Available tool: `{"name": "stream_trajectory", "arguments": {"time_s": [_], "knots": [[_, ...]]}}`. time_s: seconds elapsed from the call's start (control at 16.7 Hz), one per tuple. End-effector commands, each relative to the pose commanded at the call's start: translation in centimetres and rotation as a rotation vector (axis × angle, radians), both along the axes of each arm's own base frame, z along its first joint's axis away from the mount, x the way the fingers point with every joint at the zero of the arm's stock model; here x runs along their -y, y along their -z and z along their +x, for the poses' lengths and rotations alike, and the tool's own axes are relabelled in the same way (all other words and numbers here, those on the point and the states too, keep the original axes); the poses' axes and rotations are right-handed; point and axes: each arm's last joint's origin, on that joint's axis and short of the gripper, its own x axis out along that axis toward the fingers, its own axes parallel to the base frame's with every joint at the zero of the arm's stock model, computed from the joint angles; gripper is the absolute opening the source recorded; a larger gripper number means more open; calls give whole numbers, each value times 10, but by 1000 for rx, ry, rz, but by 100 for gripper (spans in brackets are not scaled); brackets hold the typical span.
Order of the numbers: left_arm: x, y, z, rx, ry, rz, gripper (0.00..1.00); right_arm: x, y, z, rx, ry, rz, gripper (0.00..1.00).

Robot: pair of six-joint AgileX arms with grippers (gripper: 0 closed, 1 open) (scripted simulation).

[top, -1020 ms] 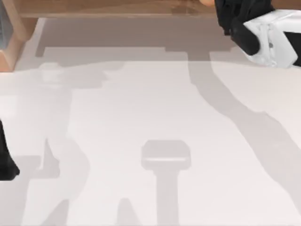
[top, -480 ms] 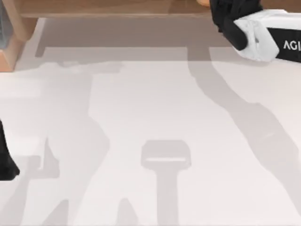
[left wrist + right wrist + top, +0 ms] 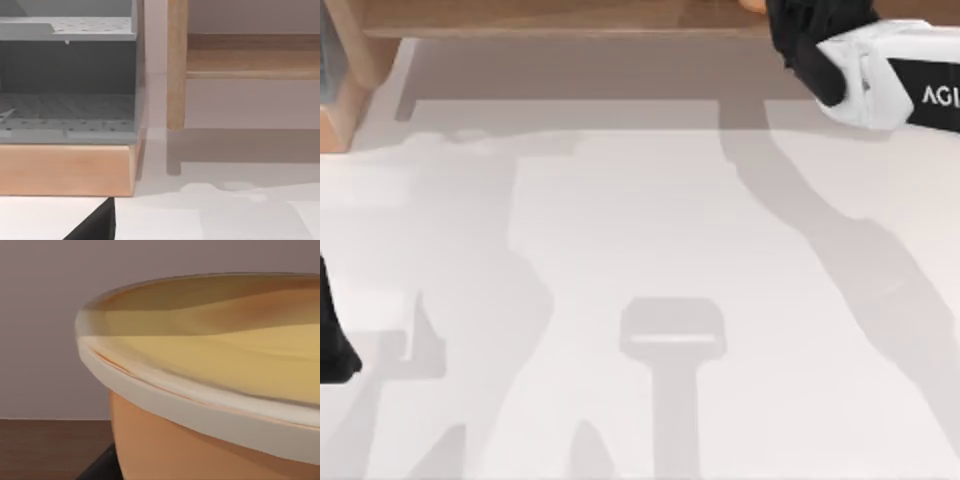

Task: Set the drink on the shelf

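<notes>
Right arm at the shelf with the drink; left arm parked at the surface's left edge.

Top view: the right pincer (image 3: 815, 40) is a dark mass over the shelf (image 3: 570, 17), the brown plank along the far edge of the white surface (image 3: 640, 250); a sliver of the drink (image 3: 752, 5) peeks out beside it, and whether the fingers grip it cannot be told. The left arm (image 3: 332, 345) is at the left edge. Left wrist view: the shelf's plank and upright side support, next to a grey perforated rack (image 3: 67, 75) on a wooden base. Right wrist view: the drink (image 3: 210, 390) fills the frame close up, upright, long axis vertical, pale rim and creamy yellow top facing up, orange wall below.
</notes>
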Motion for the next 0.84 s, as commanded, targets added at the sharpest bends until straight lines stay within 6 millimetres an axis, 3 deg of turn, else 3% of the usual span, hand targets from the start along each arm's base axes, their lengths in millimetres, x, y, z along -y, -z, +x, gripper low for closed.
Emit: {"name": "stream_trajectory", "arguments": {"time_s": [0.48, 0.84], "knots": [[0, 0, 0, 0, 0, 0, 100, 0, 0, 0, 0, 0, 0, 98], [0, 0, 0, 0, 0, 0, 100, 0, 0, 0, 0, 0, 0, 100]]}}
